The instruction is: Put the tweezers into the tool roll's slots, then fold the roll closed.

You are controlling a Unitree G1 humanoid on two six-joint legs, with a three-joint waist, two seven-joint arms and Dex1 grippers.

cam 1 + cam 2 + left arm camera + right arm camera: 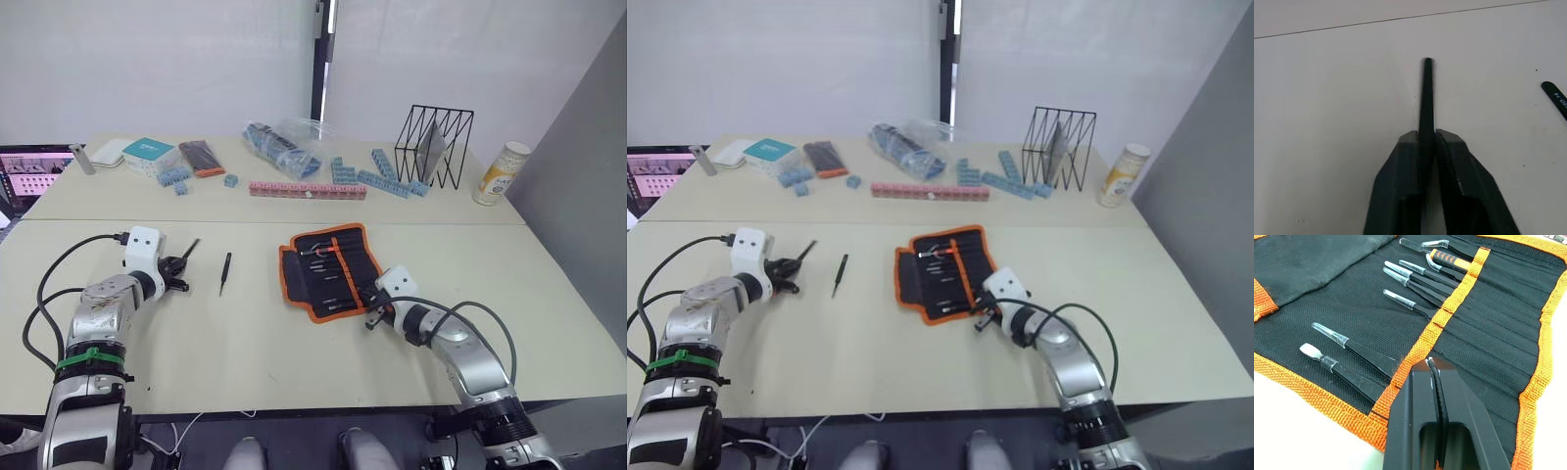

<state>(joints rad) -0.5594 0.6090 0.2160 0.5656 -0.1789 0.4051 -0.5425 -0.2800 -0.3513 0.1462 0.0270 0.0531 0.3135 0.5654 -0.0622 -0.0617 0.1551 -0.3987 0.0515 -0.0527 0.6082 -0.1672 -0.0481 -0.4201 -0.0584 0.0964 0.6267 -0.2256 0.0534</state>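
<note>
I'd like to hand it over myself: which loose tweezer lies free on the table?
Find the open black tool roll with orange trim. Toward the robot's left lies one slim black tweezer, alone on the bare tabletop. Unlike the tweezer beyond it, no claw grips it.

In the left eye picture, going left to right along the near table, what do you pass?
Left gripper clamping a slim black tweezer → loose black tweezer lying on the table → open black fabric tool roll with orange trim → right gripper.

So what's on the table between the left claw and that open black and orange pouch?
In the left eye view, one loose pair of tweezers lies on the bare table between the left gripper and the tool roll.
</note>
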